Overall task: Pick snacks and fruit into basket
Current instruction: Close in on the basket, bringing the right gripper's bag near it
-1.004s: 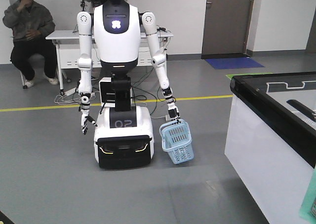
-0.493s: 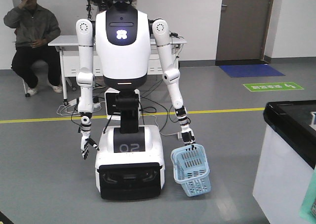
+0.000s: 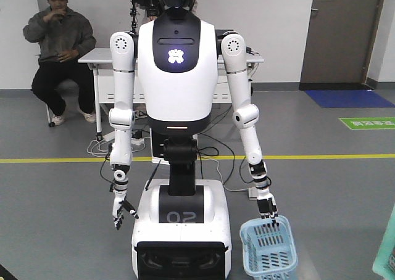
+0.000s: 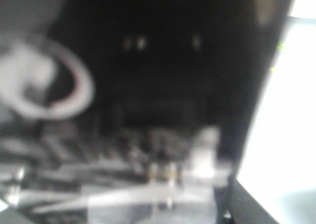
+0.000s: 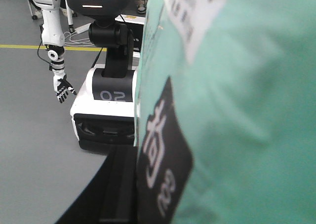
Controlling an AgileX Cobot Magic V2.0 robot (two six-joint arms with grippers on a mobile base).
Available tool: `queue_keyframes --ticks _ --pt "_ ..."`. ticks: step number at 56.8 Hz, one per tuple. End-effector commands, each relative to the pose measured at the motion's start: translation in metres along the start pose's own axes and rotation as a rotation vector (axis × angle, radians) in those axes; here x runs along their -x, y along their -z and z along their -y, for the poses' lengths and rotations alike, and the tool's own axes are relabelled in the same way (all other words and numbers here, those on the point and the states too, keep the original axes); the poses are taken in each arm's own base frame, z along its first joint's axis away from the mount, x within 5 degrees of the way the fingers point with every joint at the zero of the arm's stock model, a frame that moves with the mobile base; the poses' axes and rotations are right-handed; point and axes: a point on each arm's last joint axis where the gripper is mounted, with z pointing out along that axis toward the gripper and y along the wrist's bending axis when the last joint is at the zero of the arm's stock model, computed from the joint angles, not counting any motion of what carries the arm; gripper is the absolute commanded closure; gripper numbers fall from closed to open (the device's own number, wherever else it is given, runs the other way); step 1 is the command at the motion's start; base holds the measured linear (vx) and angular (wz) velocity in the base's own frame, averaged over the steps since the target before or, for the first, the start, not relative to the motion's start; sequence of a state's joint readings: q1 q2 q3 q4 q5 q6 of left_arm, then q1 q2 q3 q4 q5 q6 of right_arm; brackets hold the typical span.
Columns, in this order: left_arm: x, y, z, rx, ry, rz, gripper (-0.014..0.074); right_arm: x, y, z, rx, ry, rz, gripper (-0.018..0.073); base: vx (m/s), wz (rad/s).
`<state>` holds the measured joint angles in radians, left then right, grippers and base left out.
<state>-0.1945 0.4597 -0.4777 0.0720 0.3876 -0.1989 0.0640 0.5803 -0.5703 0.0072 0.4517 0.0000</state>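
A teal snack pouch (image 5: 237,110) with a black label fills the right wrist view, pressed against a dark finger (image 5: 118,184) of my right gripper (image 5: 143,194), which is shut on it. Its edge also shows at the front view's lower right (image 3: 387,249). The light blue basket (image 3: 268,249) hangs empty from the hand of a white humanoid robot (image 3: 176,76) facing me. In the right wrist view the pouch hides the basket. The left wrist view is dark and blurred, so my left gripper's jaws cannot be made out. No fruit is in view.
The humanoid's wheeled base (image 3: 182,237) stands on the grey floor close in front. Behind it are a white table (image 3: 105,58), cables, a seated person (image 3: 58,39) and a yellow floor line (image 3: 49,160). A door (image 3: 342,33) is at the back right.
The view has shifted: the humanoid and its basket now look larger and nearer. The black-rimmed counter at the right has left the front view. The pouch edge stays at the lower right.
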Motion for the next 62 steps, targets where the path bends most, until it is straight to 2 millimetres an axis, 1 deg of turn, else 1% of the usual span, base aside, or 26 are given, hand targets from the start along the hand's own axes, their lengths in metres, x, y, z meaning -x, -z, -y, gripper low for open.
queue_keyframes --ticks 1,30,62 --pt "0.0196 0.0046 0.003 -0.023 -0.001 0.133 0.06 0.0179 0.0046 -0.0003 0.001 0.008 0.125 0.0559 0.51 0.13" --pt "0.0196 0.0046 0.003 -0.023 -0.001 0.133 0.06 0.0179 0.0046 -0.0003 0.001 0.008 0.125 0.0559 0.43 0.07" --pt "0.0196 0.0046 0.003 -0.023 -0.001 0.133 0.06 0.0179 0.0046 -0.0003 0.001 0.008 0.125 0.0559 0.3 -0.04"
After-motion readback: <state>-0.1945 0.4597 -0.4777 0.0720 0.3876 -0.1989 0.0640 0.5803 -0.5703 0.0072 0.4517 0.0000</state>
